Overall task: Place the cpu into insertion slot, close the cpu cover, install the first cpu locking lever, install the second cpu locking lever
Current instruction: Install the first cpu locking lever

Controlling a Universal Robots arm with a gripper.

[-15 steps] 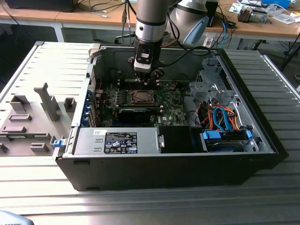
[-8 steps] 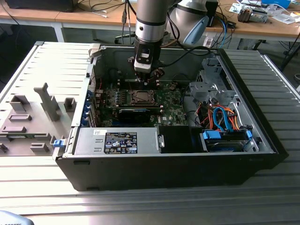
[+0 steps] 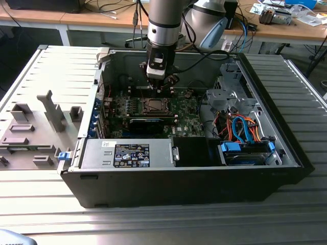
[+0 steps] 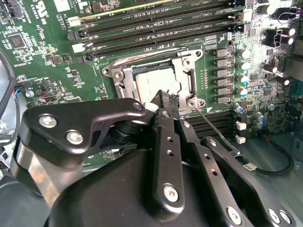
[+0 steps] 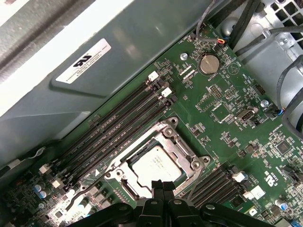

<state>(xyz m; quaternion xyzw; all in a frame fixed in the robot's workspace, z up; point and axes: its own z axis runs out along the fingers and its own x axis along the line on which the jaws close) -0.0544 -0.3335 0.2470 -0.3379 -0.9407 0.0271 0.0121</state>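
your pincer point(image 5: 159, 184), tips pressed together, hovers by the covered chip point(image 5: 154, 166), likely to work the lever point(image 4: 216, 131).

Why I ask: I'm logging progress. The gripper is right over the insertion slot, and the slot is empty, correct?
Not quite. The insertion slot is not empty: the cpu lies in it, as the first wrist view shows. The gripper is right over the slot.
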